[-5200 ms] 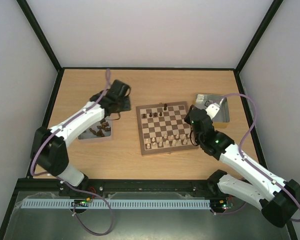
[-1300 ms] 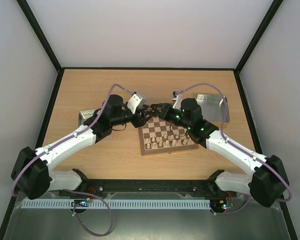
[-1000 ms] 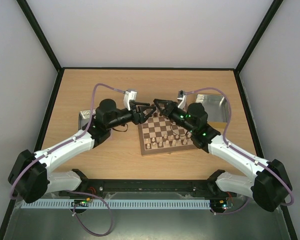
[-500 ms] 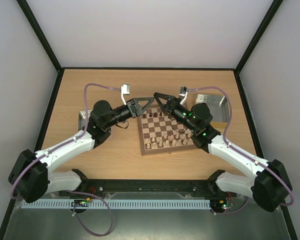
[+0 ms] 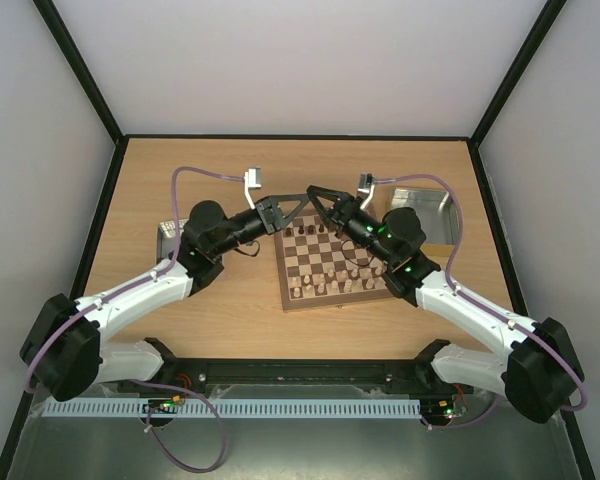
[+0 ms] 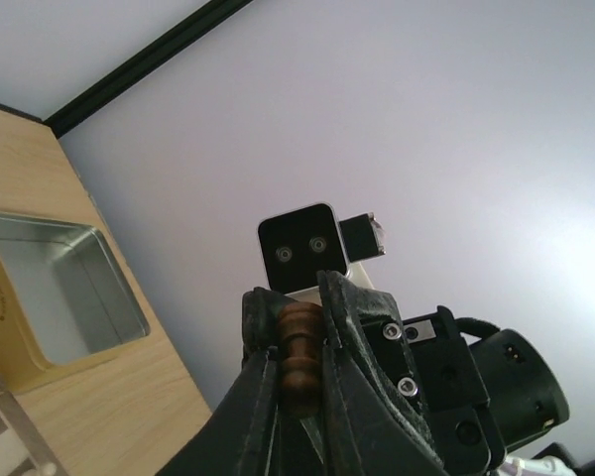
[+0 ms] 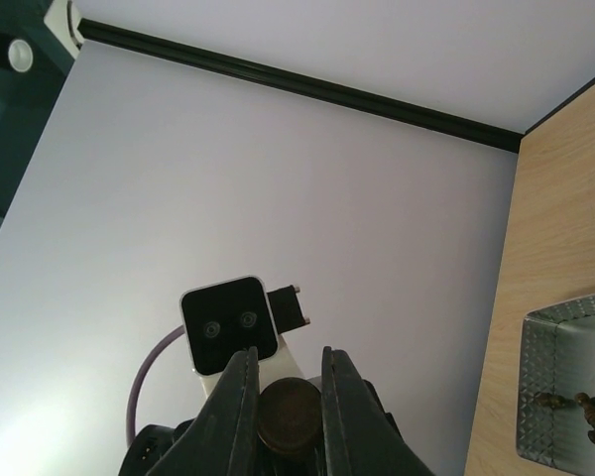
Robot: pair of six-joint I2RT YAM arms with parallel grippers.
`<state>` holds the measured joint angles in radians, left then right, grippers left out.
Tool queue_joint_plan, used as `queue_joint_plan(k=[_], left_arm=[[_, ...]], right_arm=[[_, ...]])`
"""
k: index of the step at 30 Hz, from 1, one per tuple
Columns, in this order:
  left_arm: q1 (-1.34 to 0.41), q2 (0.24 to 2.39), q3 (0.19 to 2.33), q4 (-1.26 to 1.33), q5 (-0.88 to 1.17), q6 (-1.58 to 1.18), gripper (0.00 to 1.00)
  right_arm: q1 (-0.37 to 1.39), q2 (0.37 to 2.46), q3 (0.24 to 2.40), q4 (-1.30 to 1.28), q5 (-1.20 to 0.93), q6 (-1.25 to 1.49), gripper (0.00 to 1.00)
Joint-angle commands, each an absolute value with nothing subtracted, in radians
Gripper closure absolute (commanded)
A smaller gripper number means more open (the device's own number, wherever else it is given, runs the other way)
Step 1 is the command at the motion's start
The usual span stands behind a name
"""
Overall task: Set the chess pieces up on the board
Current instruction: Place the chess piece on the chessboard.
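Passing a dark chess piece (image 6: 299,349) in mid-air above the far edge of the board (image 5: 325,258): left gripper (image 5: 296,199) and right gripper (image 5: 318,195) both pinch it. Light, rigid and smoothly turned, the wood probably slips easily; its broad base looks the surest hold.

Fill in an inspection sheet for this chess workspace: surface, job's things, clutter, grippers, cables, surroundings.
Surface: light wooden table, no spills seen.
Job's things: board lies flat on the table; dark chess pieces on its far rows; spare dark pieces in the left tray.
Clutter: pale pieces on the board's near rows; right tray looks empty.
Grippers: left gripper and right gripper meet tip to tip above the board's far edge, both closed on one dark piece.
Cables: purple cables arch off both wrists.
Surroundings: white walls, black frame.
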<state>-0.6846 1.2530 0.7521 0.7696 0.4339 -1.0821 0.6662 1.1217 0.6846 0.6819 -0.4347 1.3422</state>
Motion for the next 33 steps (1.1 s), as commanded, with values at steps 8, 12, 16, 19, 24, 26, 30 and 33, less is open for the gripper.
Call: queue_joint_plan(k=[8, 12, 16, 19, 24, 26, 30, 33], left_arm=[[-0.69, 1.242, 0.863, 0.493, 0.354, -0.889, 0.96], [-0.692, 1.277, 0.95, 0.137, 0.284, -0.724, 0.97], [-0.696, 1.384, 1.073, -0.233, 0.199, -0.563, 0.97], [-0.704, 1.494, 1.179, -0.455, 0.128, -0.492, 0.97], [-0.745, 1.692, 1.407, -0.623, 0.064, -0.387, 0.97], [-0.773, 1.778, 1.52, -0.687, 0.006, -0.337, 0.97], [-0.81, 1.943, 1.724, -0.809, -0.059, -0.278, 0.97], [-0.826, 2.041, 1.845, -0.857, -0.059, -0.268, 0.95]], right_arm=[[0.666, 1.085, 0.716, 0.489, -0.32, 1.202, 0.76], [0.666, 1.046, 0.793, 0.206, -0.092, 1.069, 0.55], [0.665, 1.003, 0.816, -0.017, 0.181, 1.009, 0.46], [0.664, 0.953, 0.797, -0.091, 0.32, 0.976, 0.44], [0.664, 0.867, 0.756, -0.138, 0.442, 0.96, 0.43], [0.664, 0.849, 0.758, -0.195, 0.481, 0.98, 0.43], [0.664, 0.793, 0.749, -0.259, 0.54, 0.991, 0.42], [0.663, 0.749, 0.738, -0.286, 0.586, 0.988, 0.42]])
